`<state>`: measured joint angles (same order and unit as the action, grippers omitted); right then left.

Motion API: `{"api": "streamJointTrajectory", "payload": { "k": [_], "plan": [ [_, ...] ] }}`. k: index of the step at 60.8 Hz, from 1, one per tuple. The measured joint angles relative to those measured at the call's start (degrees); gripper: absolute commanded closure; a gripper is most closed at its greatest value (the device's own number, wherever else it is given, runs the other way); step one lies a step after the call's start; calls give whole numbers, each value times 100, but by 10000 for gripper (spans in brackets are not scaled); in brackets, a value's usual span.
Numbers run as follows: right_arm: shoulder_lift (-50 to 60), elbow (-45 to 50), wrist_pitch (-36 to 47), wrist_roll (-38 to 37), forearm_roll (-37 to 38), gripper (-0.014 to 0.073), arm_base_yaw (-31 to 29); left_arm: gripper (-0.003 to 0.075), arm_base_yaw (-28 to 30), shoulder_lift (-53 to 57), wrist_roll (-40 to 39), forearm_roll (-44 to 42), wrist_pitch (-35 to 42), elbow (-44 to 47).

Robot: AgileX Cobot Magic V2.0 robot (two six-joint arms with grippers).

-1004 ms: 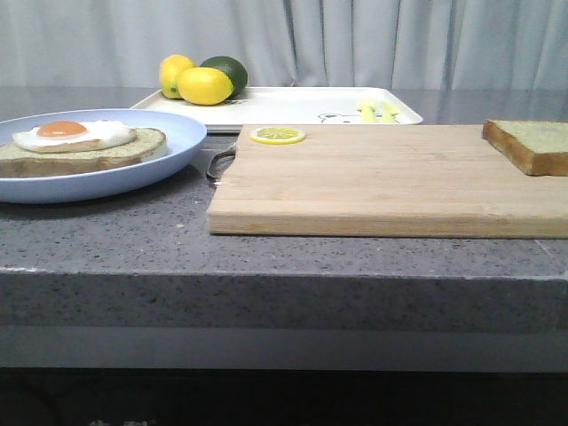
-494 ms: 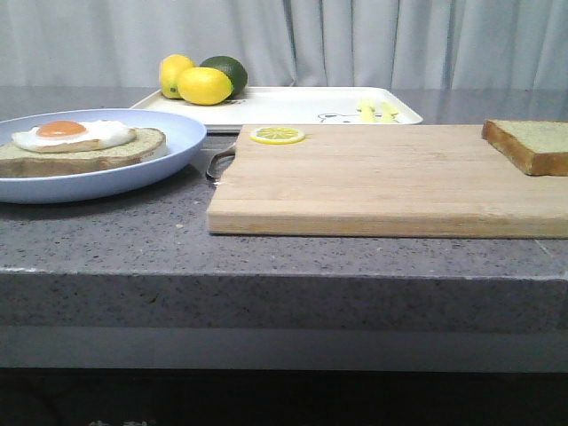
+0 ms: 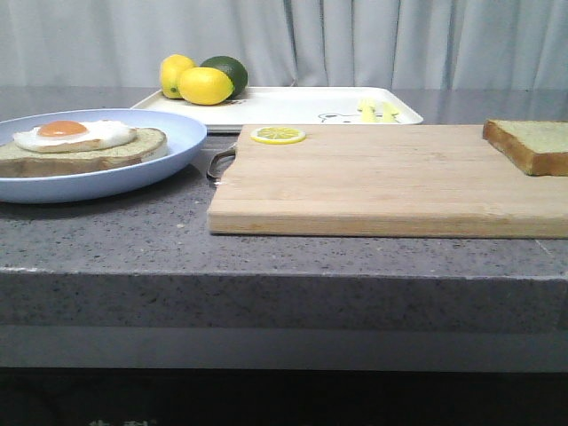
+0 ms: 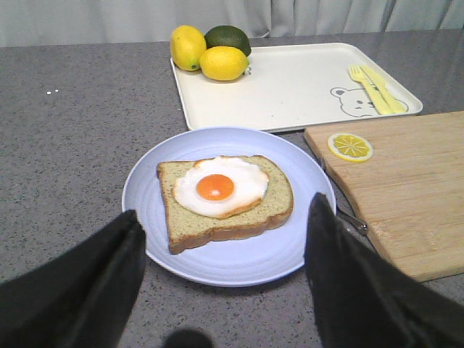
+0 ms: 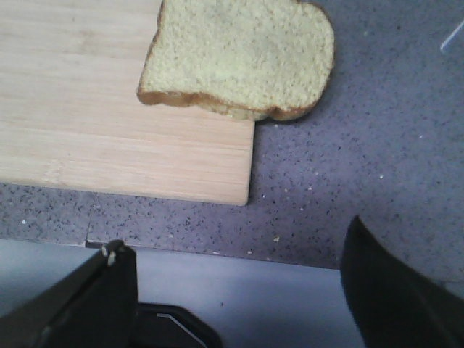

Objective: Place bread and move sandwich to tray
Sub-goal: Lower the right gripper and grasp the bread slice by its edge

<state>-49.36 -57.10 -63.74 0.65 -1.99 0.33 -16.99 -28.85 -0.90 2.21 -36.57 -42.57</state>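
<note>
On the wooden cutting board's (image 3: 390, 177) right far corner, the brown-crusted bread slice (image 5: 239, 61) overhangs, easy to grasp; both grippers, left (image 4: 225, 283) and right (image 5: 235, 290), hang open, empty.

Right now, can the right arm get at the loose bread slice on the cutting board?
Probably yes. The bread lies uncovered, overhanging the cutting board's corner, and the right end effector is open with nothing between them.
</note>
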Motion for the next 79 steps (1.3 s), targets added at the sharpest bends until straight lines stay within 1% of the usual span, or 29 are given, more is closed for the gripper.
{"api": "streamJointTrajectory", "payload": {
  "k": [6, 11, 15, 20, 25, 32, 36, 42, 48, 56, 79],
  "plan": [
    [-486, -357, -268, 10, 0, 5, -23, 270, -28, 0, 0, 0, 0, 0],
    [-916, -660, -376, 31, -10, 5, -164, 270, -28, 0, 0, 0, 0, 0],
    [-1201, -848, -414, 81, -89, 5, -438, 270, -28, 0, 0, 0, 11, 0],
    [-1540, -1014, -450, 294, -382, 5, -960, 271, -28, 0, 0, 0, 8, 0],
    [-1878, -1064, -476, 743, -985, 5, -1690, 270, -28, 0, 0, 0, 8, 0],
    [-2430, -1068, -614, 1575, -2227, 5, -2753, 271, -28, 0, 0, 0, 8, 0],
    [-2676, -1068, -640, 1993, -2767, 5, -3210, 270, -28, 0, 0, 0, 8, 0],
    [-3013, -1068, -640, 2465, -3407, 5, -3700, 271, -28, 0, 0, 0, 14, 0],
    [-3397, -1077, -640, 2848, -3979, 5, -3884, 270, -28, 0, 0, 0, 22, 0],
    [-3852, -1077, -610, 3291, -4460, 5, -3910, 271, -28, 0, 0, 0, 22, 0],
    [-4996, -1081, -523, 4031, -5186, 5, -3910, 281, -28, 0, 0, 0, 28, 0]
  ]
}}
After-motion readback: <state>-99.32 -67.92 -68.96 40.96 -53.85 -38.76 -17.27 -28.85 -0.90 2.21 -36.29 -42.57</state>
